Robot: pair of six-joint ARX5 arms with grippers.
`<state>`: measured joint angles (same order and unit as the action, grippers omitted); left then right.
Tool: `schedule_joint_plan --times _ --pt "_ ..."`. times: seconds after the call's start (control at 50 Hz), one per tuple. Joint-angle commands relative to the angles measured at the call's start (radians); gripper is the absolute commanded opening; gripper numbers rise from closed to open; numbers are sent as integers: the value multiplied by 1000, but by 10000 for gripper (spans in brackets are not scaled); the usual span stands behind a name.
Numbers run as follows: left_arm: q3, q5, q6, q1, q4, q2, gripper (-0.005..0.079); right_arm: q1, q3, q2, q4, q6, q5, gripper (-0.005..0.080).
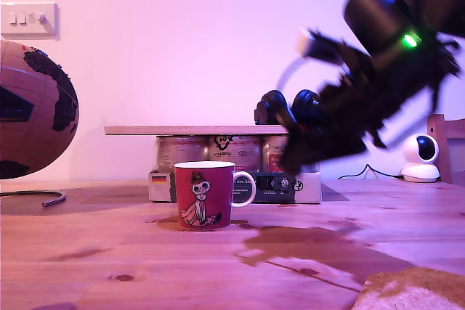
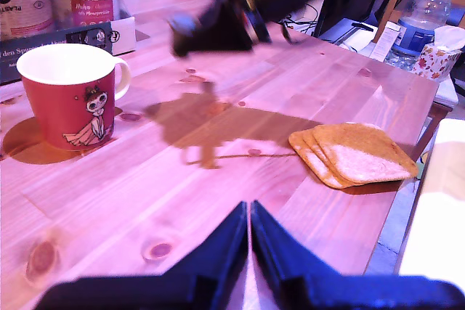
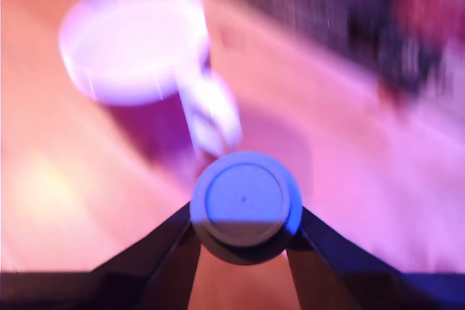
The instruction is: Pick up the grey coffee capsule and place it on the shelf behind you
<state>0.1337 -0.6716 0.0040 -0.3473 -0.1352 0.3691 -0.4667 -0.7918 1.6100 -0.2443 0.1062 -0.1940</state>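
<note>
mug (image 1: 205,195) red, cartoon figure, on surface (image 1: 109,252) | shelf (image 1: 195,130) plank atop 3 tins (image 1: 235,152), lettering too small to read in exterior view | my second pincer (image 3: 245,231) clenched on grey coffee capsule (image 3: 245,205), above surface right of mug | my first pincer (image 2: 249,241) pressed closed, empty

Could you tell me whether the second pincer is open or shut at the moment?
Shut on the grey coffee capsule: in the second wrist view my second pincer presses its round body from both sides, above the table.
</note>
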Motion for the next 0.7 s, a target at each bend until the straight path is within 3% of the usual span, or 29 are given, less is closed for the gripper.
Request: schedule_joint_plan --times 0.0,0.68 --pt "-2 0 4 -4 8 4 -19 -6 -30 -11 6 3 2 297" --pt "-2 0 4 -4 8 4 -19 -16 -373 20 95 67 3 297"
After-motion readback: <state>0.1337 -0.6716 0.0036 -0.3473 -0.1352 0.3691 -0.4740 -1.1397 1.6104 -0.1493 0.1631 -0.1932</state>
